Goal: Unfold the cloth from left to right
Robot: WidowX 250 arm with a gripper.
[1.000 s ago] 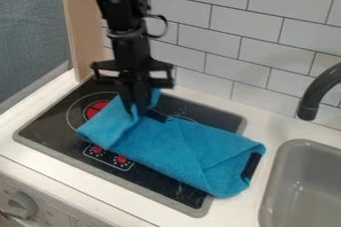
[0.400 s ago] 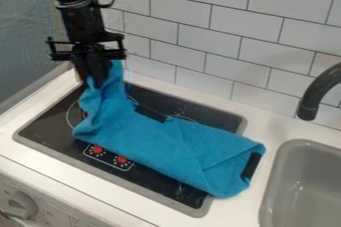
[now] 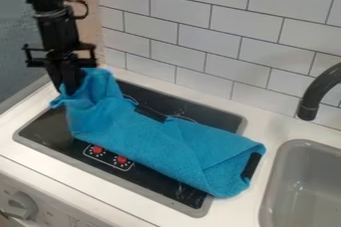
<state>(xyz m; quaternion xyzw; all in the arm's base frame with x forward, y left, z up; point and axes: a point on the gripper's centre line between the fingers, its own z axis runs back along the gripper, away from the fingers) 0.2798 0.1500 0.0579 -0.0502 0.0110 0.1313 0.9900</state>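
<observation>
Claw: clenched on the bunched left end of the blue cloth; I hold my claw [image 3: 69,87] high at the back-left corner of the cooktop.
Cloth: the blue cloth [image 3: 153,131] lies slantwise over the cooktop [image 3: 43,131], its far right end reaching past the frame onto the white desk [image 3: 40,161].
Reason for grip: lifting this end, I judge, frees the upper layer so it can open; the remaining length lies flat and its weight likely anchors it against my pull.
Folds: right end turned over in slanting, near-triangular layers, so the unfolding looks only partly done.
Texture: soft, matt, finely nubby pile; gathered into loose peaks under my grip, smoother through the middle.
Dark strips: one black strip [image 3: 150,113] on the back edge, another black strip [image 3: 251,165] by the right end.
Base: glossy black panel, rounded grey frame, red printed dials [image 3: 97,149] near the front; slick enough, probably, for the whole cloth to skid if tugged hard.
Neighbours: grey sink [image 3: 303,143] to the right, its dark curved faucet [image 3: 309,102] above; glazed white tiles [image 3: 193,17] behind.
</observation>
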